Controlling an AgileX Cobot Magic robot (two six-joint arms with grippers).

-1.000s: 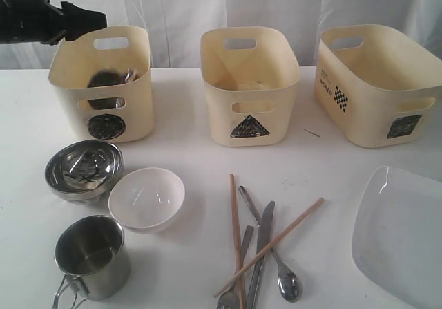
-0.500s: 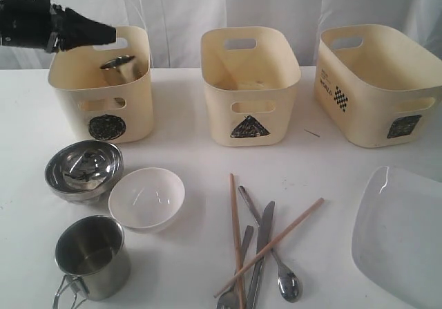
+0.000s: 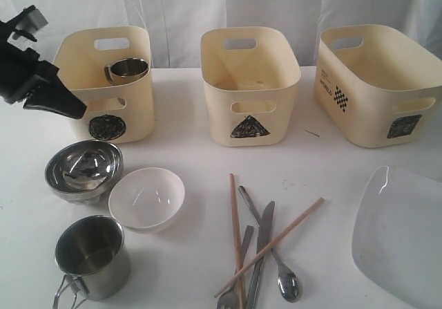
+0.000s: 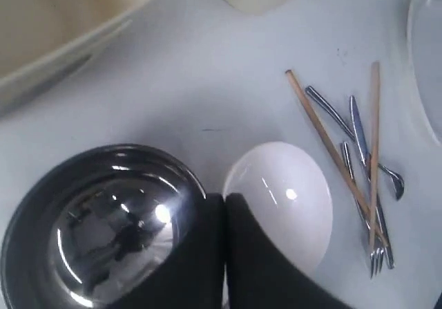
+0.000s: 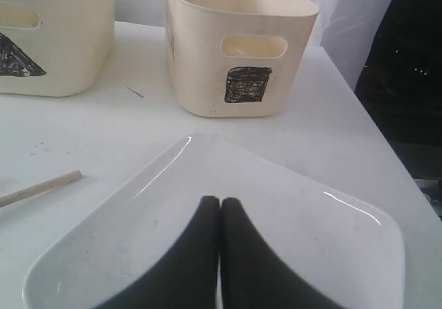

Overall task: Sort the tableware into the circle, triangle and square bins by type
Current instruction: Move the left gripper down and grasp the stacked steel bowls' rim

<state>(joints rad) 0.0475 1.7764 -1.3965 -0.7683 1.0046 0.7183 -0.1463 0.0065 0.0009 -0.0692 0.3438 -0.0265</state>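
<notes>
One steel mug (image 3: 128, 69) stands inside the circle bin (image 3: 138, 108). My left gripper (image 3: 79, 110) hangs shut and empty in front of that bin's left side, above the steel bowl (image 3: 83, 169) and small white bowl (image 3: 146, 198). In the left wrist view its tips (image 4: 224, 197) sit between the steel bowl (image 4: 97, 226) and the white bowl (image 4: 283, 198). A second mug (image 3: 92, 256) stands at the front left. Two chopsticks (image 3: 236, 233), knife (image 3: 262, 243), fork (image 3: 238, 267) and spoon (image 3: 286, 281) lie crossed. My right gripper (image 5: 220, 200) is shut, empty, over the white plate (image 5: 311, 240).
The triangle bin (image 3: 221, 108) stands at the back middle and the square bin (image 3: 373, 108) at the back right. The plate (image 3: 400, 233) lies at the front right, reaching past the frame edge. White curtains hang behind the table.
My left gripper has come away from over the circle bin, down to its left front, and its jaws have closed. The mug in the bin has settled upright.
</notes>
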